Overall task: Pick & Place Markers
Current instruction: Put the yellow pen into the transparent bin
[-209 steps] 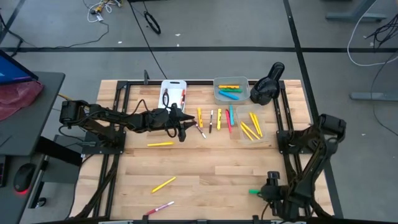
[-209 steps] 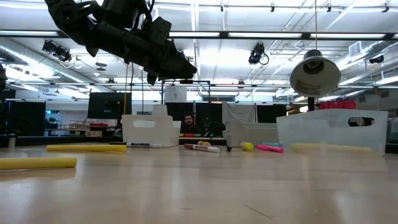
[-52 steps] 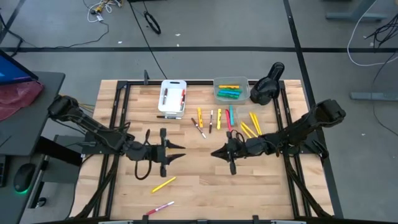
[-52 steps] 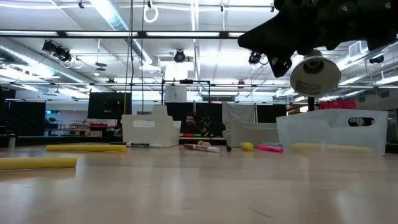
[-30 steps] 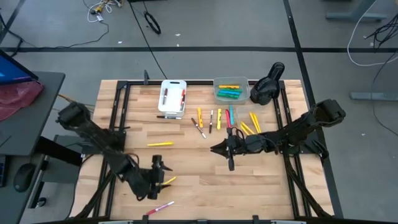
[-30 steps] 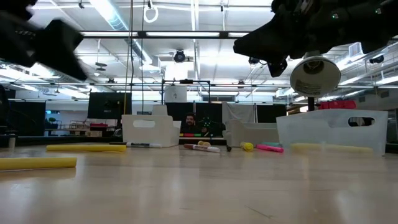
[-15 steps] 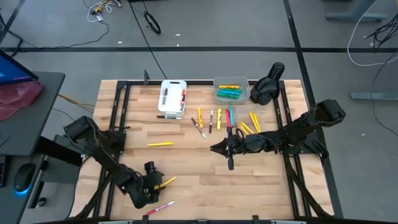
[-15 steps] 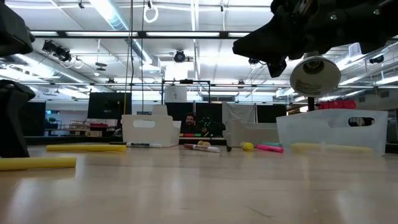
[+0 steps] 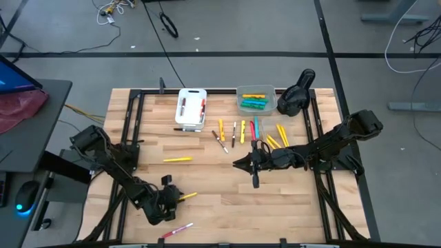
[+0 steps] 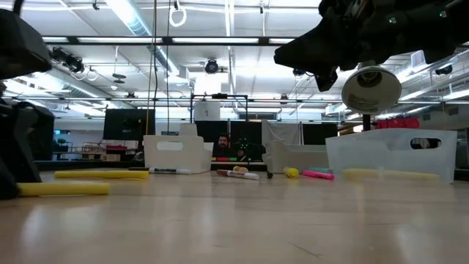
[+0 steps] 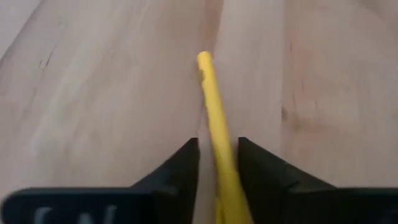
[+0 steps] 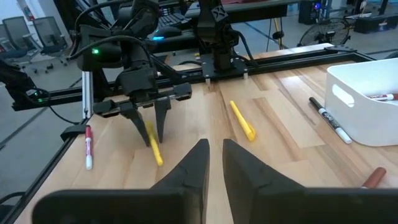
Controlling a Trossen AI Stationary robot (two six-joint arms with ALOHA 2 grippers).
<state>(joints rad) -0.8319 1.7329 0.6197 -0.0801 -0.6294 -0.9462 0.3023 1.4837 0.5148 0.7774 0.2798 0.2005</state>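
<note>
A yellow marker lies on the wood at the table's near left. My left gripper stands over its left end, fingers closed in on it; it shows too in the right wrist view and at the low view's left edge. My right gripper hangs shut above the table's middle, with nothing in it. More markers lie in a row at the far middle. Another yellow marker and a pink one lie singly on the left half. My left gripper has the yellow marker's left end between its two fingers, which come from above, pointing down, and stand across the marker. The marker lies flat on the table, its free end pointing away from the gripper.
A white bin and a grey bin holding coloured markers stand at the far edge, a dark lamp-like object to their right. Black frame rails run along both sides. Bare wood lies between the two grippers.
My left gripper has come down to the table at the near left and its fingers have closed in around the yellow marker's end. The marker has slid a little toward the table's right. My right gripper has risen and moved to above the table's middle, closing.
</note>
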